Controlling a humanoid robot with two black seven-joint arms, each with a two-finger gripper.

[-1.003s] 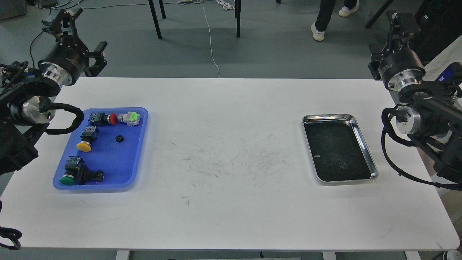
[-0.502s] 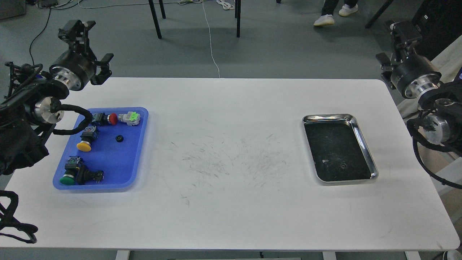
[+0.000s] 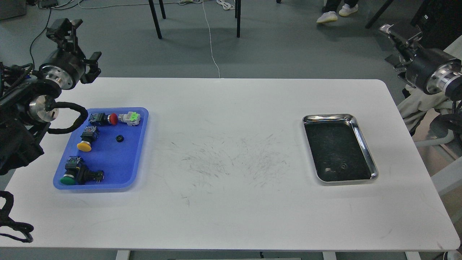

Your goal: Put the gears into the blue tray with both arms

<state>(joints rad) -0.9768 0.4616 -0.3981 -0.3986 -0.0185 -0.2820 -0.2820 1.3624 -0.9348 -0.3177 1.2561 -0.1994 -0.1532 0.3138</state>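
Two gears show from the head view: one gear (image 3: 119,138) lies flat on the floor of the blue tray (image 3: 135,162), near the middle of its far half, and a second gear (image 3: 343,166) rests in the steel tray (image 3: 364,144), close to that tray's near edge, beside a small pale speck. The blue tray sits near the left edge of the table (image 3: 231,202) and also carries four push-button switches: a red-capped switch (image 3: 104,118) and a green-and-white switch (image 3: 130,118) along its far rim, a yellow-capped switch (image 3: 86,140) below them, and a green-capped switch (image 3: 77,174) at its near left corner. The steel tray lies toward the right edge of the table. The left gripper (image 3: 66,29) is raised beyond the far left corner of the table, over the floor, holding nothing that can be seen; its fingers are apart. The right gripper (image 3: 399,32) hangs past the far right corner, seen from the side, its fingers apart too.
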